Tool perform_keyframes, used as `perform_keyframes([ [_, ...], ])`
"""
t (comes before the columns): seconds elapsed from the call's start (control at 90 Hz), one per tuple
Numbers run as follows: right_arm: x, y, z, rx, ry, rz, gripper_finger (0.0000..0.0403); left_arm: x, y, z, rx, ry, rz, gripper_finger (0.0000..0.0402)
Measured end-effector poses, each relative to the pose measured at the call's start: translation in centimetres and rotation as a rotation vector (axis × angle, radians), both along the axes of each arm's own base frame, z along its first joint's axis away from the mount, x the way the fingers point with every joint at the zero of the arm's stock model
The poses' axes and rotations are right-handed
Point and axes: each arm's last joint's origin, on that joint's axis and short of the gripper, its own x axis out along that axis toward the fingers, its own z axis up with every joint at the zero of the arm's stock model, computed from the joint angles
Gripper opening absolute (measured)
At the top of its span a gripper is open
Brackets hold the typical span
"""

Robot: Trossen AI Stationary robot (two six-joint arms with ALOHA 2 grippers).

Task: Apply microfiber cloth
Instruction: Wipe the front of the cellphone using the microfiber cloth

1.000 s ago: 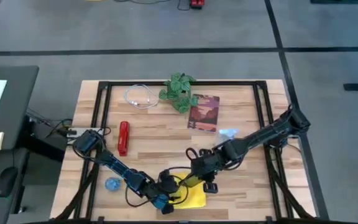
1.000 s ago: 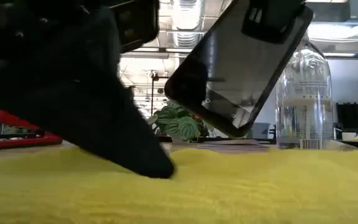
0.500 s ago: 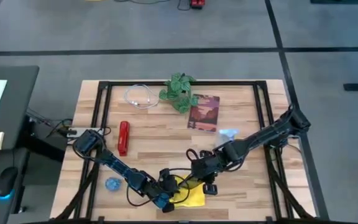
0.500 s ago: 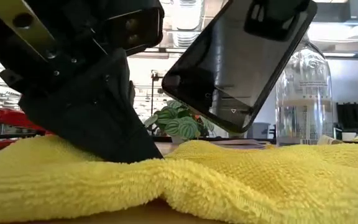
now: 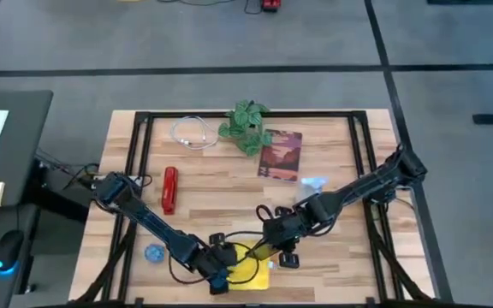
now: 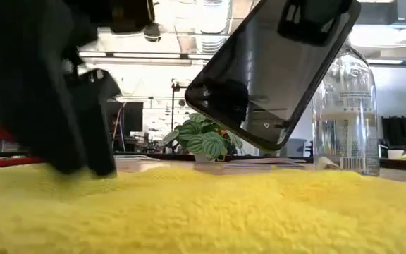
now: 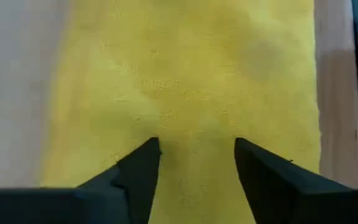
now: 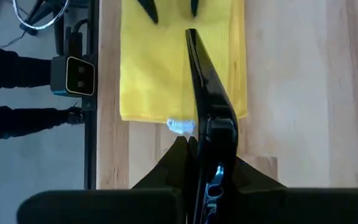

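Two grippers are working at the table's near edge, around six o'clock in the high view. The left gripper (image 7: 196,152) is resting on the microfiber cloth (image 5: 248,265) with its fingers (image 7: 143,163) spread apart, tips pressing into the yellow pile and pinching nothing between them. The cloth is lying flat on the wooden table (image 5: 212,192), just short of the front edge, at about six o'clock from the table's centre.

The right gripper (image 8: 199,144) is clamping a black smartphone (image 6: 270,67), holding it tilted on edge above the cloth; in the low view the phone's lower corner is hanging clear of the fabric, not touching it. From above, the right gripper is sitting at roughly two o'clock of the cloth, just beside it.

A clear plastic bottle (image 6: 346,113) is standing upright behind the cloth in the low view, toward three o'clock; whether it is holding any liquid I cannot tell. A small green plant (image 5: 246,125) is sitting at twelve o'clock near the far edge, with a dark red book (image 5: 280,155) just beside it at about one o'clock. A white cable (image 5: 193,133) is coiling at eleven o'clock, a red stapler (image 5: 170,189) is lying at nine o'clock, and a small blue object (image 5: 154,253) is resting at eight o'clock.
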Motion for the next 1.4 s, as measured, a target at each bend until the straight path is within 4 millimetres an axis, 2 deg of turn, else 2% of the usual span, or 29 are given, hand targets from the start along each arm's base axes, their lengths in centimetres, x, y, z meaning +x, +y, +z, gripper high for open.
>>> perform_keyframes([
  [0.256,0.3,1.0,2.0,0.021,-0.083,0.046,0.0016,-1.2,1.0,6.2,-0.094,-0.167,0.102,0.0194],
  [0.422,0.7,0.7,2.2,0.019,-0.114,0.052,0.0016,-0.8,1.6,8.1,-0.036,-0.322,0.114,0.0194],
  [0.622,1.1,-0.1,2.2,0.017,-0.122,0.03,0.0017,0.6,2.4,8.3,-0.017,-0.385,0.111,0.0194],
  [0.833,1.3,-0.2,2.3,0.02,-0.135,0.027,0.0017,1.8,4.3,8.6,-0.007,-0.411,0.17,0.0194],
  [1.078,1.4,-0.2,2.4,0.025,-0.143,0.025,0.0017,3.3,5.2,8.2,-0.058,-0.404,0.053,0.0188],
  [1.233,1.4,-0.3,2.3,0.025,-0.141,0.021,0.0017,3.7,5.2,7.2,-0.072,-0.373,0.053,0.015],
  [1.4,1.4,-0.3,2.4,0.028,-0.145,0.02,0.0017,3.7,5.1,7.3,-0.099,-0.379,0.051,0.0063],
])
